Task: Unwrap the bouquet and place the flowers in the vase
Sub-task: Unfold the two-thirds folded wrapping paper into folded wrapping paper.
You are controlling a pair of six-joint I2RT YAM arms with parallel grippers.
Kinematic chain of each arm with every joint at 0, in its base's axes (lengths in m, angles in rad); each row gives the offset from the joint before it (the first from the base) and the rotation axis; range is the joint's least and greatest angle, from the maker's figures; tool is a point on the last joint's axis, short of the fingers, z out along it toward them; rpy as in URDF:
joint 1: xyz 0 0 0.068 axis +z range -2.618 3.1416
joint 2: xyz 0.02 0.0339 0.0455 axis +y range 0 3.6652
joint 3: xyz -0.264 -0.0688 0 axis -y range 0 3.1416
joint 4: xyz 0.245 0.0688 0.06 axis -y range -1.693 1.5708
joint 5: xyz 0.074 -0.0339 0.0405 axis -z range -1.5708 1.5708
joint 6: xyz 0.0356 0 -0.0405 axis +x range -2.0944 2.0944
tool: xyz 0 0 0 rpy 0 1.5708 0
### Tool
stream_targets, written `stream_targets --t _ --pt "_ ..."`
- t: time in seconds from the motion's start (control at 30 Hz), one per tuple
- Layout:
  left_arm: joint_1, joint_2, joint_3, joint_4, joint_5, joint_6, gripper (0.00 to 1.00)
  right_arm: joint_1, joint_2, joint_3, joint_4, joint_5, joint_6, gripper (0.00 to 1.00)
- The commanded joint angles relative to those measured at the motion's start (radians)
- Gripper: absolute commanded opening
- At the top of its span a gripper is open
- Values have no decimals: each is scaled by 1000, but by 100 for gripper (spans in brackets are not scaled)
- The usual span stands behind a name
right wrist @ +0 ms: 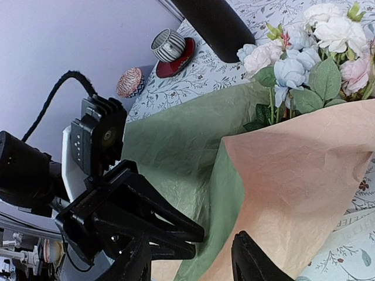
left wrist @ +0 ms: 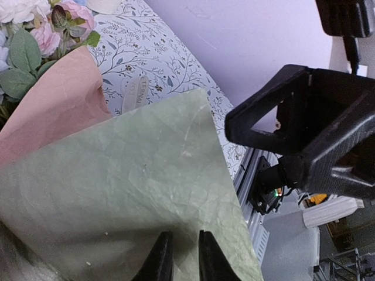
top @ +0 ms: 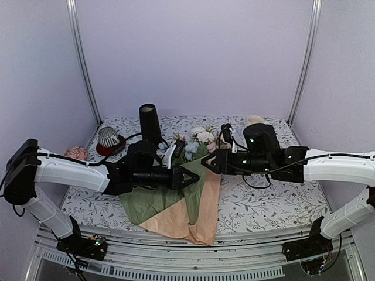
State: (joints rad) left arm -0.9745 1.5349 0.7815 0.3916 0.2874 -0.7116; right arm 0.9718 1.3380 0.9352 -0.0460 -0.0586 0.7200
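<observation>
The bouquet lies at the middle of the leaf-printed worktop. Its crinkled paper wrap, peach outside and olive-green inside, is fanned open toward 6 o'clock. The pastel artificial flowers, white, pink and pale blue on thin green stems, point toward 12 o'clock.

I judge the paper light and limp. It will crease, slide and drag the blooms along if tugged, so it wants a hold at a free edge. The stems look light and springy, and are best taken low down, below the heads, where the bunch is narrowest.

The left tool has its fingers drawn almost together over the green sheet. I cannot tell whether the paper is nipped between them. The right tool is spread, holding nothing, over the peach flap.

The tall matte black tapered vase stands at 11 o'clock from the bouquet, just behind the left arm. That arm sits across the straight path to the vase's narrow mouth. A striped cup on a red saucer sits at 10 o'clock, with a pink patterned round thing beyond it. A cream mug stands at 1 o'clock. The loose paper itself may snag stems.
</observation>
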Motion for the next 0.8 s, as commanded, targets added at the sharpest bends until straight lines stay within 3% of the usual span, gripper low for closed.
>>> stream_targets --t 0.0,0.2,0.37,0.47,0.6,0.77 --pt "-11 11 -16 24 2 4 18 -4 74 92 -56 -3 11 48" --pt "-11 15 -15 23 1 5 18 -4 131 123 -73 22 14 37" --pt "-10 12 -14 20 0 5 18 -4 166 144 -104 54 18 37" --pt "-11 10 -16 17 -2 4 18 -5 182 156 -143 97 33 40" --pt "-11 8 -16 11 -6 5 18 -7 181 155 -157 117 36 53" --pt "-10 7 -16 9 -6 4 18 -17 157 134 -152 122 29 55"
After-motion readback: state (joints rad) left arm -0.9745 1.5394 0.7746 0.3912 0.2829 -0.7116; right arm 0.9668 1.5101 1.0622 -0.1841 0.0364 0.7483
